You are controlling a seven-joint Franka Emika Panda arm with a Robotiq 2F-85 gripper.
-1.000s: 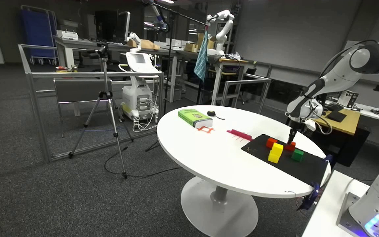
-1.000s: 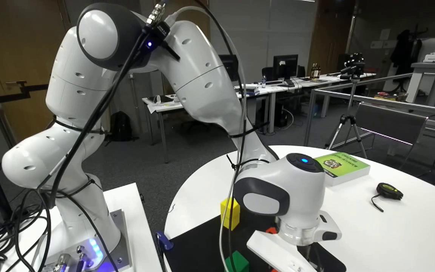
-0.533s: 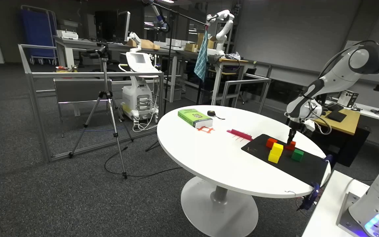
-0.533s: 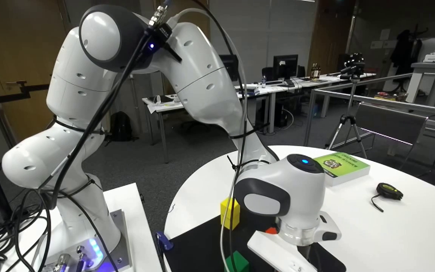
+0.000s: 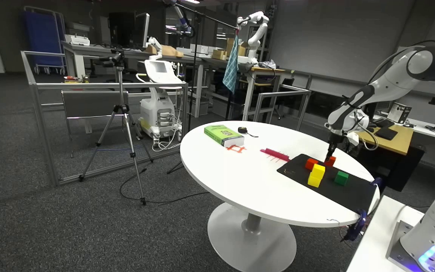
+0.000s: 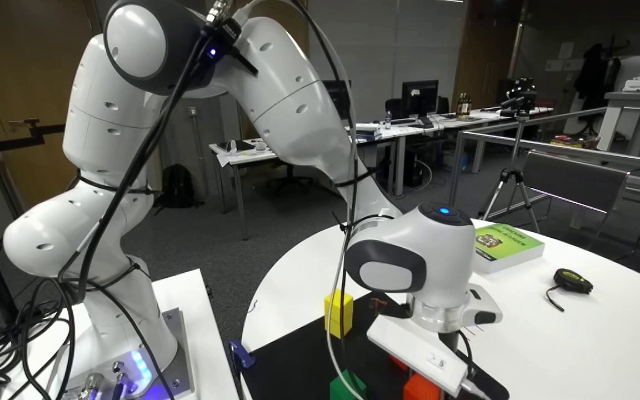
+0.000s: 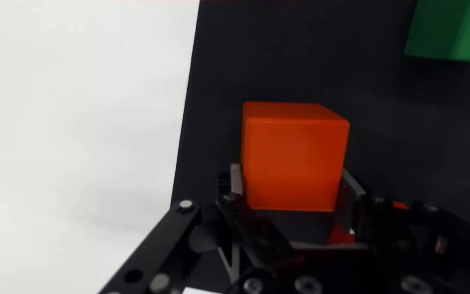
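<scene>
In the wrist view my gripper (image 7: 294, 179) is shut on an orange-red cube (image 7: 296, 159), one pad against each side. That held cube (image 5: 330, 161) seems to hang slightly above the black mat (image 5: 353, 193); its underside is hidden. A second red cube (image 5: 311, 163) rests on the mat close by, and only scraps of red show behind my right finger in the wrist view. Two yellow cubes (image 5: 316, 175), one on top of the other, stand nearer the mat's front edge. A green cube (image 5: 341, 178) sits apart from them, also visible as a green corner (image 7: 459, 30) in the wrist view.
On the round white table (image 5: 240, 173) lie a green book (image 5: 224, 135), a tape measure (image 6: 573, 281), a pink strip (image 5: 276, 154) and a small orange frame (image 5: 236, 149). Blue clamps (image 6: 241, 354) grip the table edge by the mat. Cables (image 6: 348, 222) hang along the arm.
The arm has risen, and the red cube between the fingers has come up with it, shifting slightly in both exterior views. The yellow, green and other red cubes have stayed put.
</scene>
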